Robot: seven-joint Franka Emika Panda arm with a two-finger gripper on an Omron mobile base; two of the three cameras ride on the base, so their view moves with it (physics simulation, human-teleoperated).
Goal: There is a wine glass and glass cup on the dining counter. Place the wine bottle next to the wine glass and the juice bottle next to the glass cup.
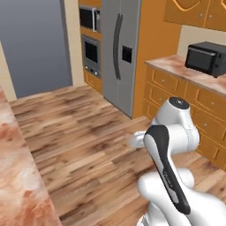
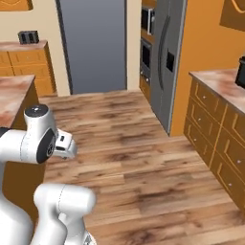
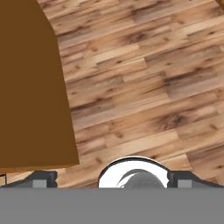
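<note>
- While the two-finger gripper (image 3: 112,180) points down at the wooden plank floor (image 3: 144,78), its dark fingertips stand wide apart, holding nothing.
- Reddish-brown marbled dining counter (image 1: 17,176) lies to the arm's left, its brown side close by.
- Bottles and glasses: whereabouts cannot be told.
- Steel fridge (image 1: 119,48) and black toaster oven stand ahead.

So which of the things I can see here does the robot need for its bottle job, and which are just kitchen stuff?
For the job:
- dining counter, marbled top at the left edge
- gripper, fingertips apart, nothing between them

Just kitchen:
- fridge
- black toaster oven on the drawer counter
- wall oven
- wooden floor
</note>
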